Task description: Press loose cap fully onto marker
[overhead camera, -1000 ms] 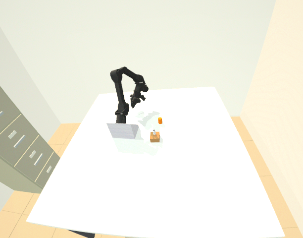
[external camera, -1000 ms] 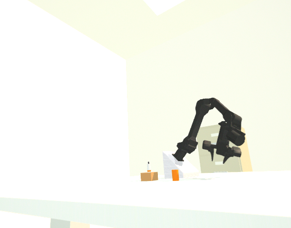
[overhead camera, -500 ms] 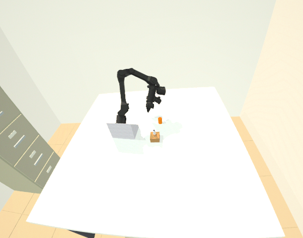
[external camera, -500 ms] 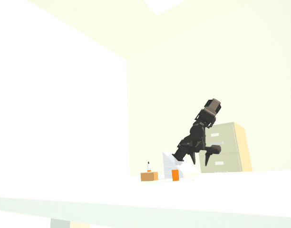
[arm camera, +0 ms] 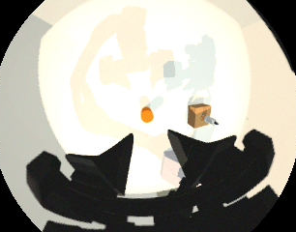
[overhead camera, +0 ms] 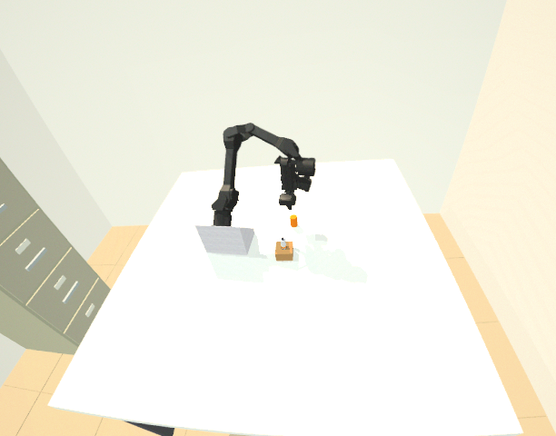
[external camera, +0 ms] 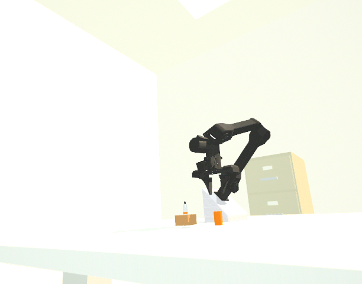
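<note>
The orange cap (overhead camera: pixel 293 221) (external camera: pixel 217 218) (arm camera: pixel 147 115) stands loose on the table (overhead camera: pixel 278 351). The marker (overhead camera: pixel 283 243) (external camera: pixel 184 208) stands upright with its dark tip bare in the brown holder block (overhead camera: pixel 283 255) (external camera: pixel 181 220) (arm camera: pixel 193 117). In the wrist view the marker (arm camera: pixel 210 119) is to the right of the cap. My gripper (overhead camera: pixel 288 206) (arm camera: pixel 150 133) points down above the cap, clear of it. Its fingers are apart with nothing between them, so it is open. In the exterior view one finger overlaps the arm's base and is hard to make out.
A light grey sloped block (overhead camera: pixel 226 239) (external camera: pixel 208 207) (arm camera: pixel 171 169) stands by the arm's base, to the left of the holder in the top view. A grey-green drawer cabinet (overhead camera: pixel 44 267) (external camera: pixel 272 186) stands beyond the table's edge.
</note>
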{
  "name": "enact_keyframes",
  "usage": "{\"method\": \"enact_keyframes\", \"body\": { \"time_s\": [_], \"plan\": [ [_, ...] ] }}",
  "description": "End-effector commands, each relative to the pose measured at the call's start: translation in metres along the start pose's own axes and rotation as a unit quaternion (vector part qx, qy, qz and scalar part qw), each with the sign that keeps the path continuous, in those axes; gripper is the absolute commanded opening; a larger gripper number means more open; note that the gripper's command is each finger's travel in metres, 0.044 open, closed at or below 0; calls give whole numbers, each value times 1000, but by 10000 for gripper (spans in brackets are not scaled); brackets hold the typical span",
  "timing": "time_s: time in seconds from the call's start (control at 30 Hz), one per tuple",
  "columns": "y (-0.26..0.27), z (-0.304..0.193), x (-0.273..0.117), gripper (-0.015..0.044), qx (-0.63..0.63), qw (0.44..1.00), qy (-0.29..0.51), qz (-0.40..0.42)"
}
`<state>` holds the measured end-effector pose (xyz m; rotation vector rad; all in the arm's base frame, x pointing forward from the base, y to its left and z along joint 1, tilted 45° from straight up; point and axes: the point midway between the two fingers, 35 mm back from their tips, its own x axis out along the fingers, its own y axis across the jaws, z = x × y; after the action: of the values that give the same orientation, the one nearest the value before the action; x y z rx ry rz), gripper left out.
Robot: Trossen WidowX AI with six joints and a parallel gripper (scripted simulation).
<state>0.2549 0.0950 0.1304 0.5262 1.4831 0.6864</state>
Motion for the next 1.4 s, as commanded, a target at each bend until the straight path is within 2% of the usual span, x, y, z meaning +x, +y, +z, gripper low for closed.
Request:
{"method": "enact_keyframes", "body": {
  "time_s": [0.0,0.1,0.33,1.37],
  "plan": [
    [-1,4,1,253,-7,1000,-7,5],
    [0,4,30,253,-7,1000,-7,6],
    [0,5,47,253,-7,1000,-7,6],
    [1,6,93,253,-7,1000,-7,7]
  ]
}}
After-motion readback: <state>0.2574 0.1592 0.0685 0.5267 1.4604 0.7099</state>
